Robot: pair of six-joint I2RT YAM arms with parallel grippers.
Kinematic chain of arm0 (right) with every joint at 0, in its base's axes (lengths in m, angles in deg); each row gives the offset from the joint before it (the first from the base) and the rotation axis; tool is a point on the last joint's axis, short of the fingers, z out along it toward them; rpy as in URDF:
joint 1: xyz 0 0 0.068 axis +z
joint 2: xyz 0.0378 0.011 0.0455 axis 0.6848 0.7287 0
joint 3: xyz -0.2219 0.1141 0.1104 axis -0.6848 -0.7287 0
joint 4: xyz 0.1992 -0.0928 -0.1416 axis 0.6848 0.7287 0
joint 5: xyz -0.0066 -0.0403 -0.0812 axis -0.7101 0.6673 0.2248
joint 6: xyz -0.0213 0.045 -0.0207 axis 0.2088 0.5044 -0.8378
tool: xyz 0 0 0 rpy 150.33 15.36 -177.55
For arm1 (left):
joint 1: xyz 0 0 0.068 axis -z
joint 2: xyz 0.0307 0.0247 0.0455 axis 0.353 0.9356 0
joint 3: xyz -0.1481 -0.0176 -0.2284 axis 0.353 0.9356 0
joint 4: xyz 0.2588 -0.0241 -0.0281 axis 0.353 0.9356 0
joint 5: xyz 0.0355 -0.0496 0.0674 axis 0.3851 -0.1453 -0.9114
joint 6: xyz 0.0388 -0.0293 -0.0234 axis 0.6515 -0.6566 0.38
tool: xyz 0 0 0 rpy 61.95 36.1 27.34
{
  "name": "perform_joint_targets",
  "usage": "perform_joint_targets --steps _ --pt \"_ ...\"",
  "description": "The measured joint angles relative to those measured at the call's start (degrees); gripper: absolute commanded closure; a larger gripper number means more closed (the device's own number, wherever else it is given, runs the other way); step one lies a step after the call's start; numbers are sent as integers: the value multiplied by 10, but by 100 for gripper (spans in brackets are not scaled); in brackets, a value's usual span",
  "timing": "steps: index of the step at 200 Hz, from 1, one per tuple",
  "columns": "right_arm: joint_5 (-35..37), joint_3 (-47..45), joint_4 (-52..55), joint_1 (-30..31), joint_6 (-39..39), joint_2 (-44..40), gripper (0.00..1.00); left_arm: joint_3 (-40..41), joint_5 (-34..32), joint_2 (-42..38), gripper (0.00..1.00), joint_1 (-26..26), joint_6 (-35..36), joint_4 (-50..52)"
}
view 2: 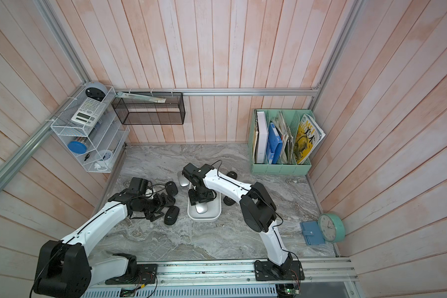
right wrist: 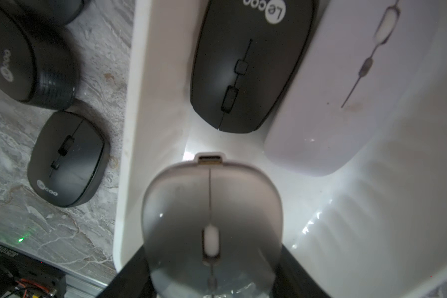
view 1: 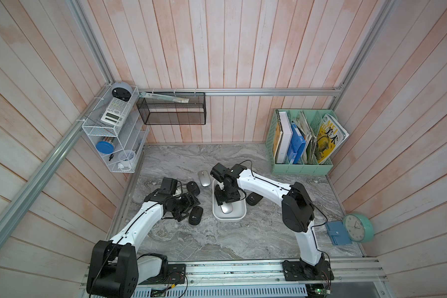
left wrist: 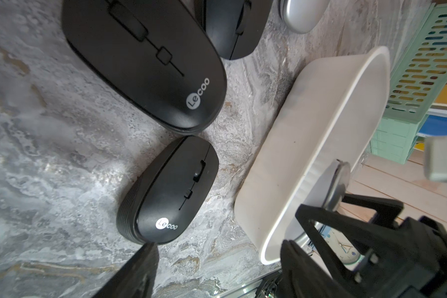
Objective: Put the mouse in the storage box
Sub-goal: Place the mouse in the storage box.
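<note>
Over the middle of the table, the right arm reaches forward from its rail base, elbow high, wrist bent straight down above the white box (view 1: pixel 229 219). Right gripper (right wrist: pixel 212 278): black fingers (right wrist: pixel 133 276) clamped on the sides of a silver mouse (view 1: pixel 227 208), held low inside the near end of the box. Cannot tell whether it touches the floor. Wrist view shows two more lying in the box beyond it: a black mouse (right wrist: pixel 243 72) and a white mouse (right wrist: pixel 346 90), side by side.

Left arm: folded low at the left side, forearm slanting toward the centre. Left gripper (left wrist: pixel 220 252): fingers apart, nothing between them. A small black mouse (left wrist: pixel 170 191) lies just ahead of it, a larger black mouse (left wrist: pixel 145 62) beyond that.

Surface: grey marbled table (view 1: pixel 217 240). A second silver mouse (view 1: pixel 204 178) sits just behind the box.

Room: pale pink plank walls. Green file holder (view 1: pixel 302 167) in the far right corner, teal clock (view 1: pixel 356 227) and blue wallet (view 1: pixel 337 233) at the right wall, black mesh basket (view 1: pixel 170 111) on the back wall.
</note>
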Motion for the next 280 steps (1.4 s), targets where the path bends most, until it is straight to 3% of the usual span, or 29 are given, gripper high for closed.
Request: perform_joint_targets --steps 86,194,280 --pt "-12 -17 -38 0 73 24 48 0 6 -8 20 0 0 0" --pt "-21 -26 -58 1 91 51 47 0 15 -17 20 0 0 0" --pt "-25 -26 -57 1 92 52 34 0 18 -18 20 0 0 0"
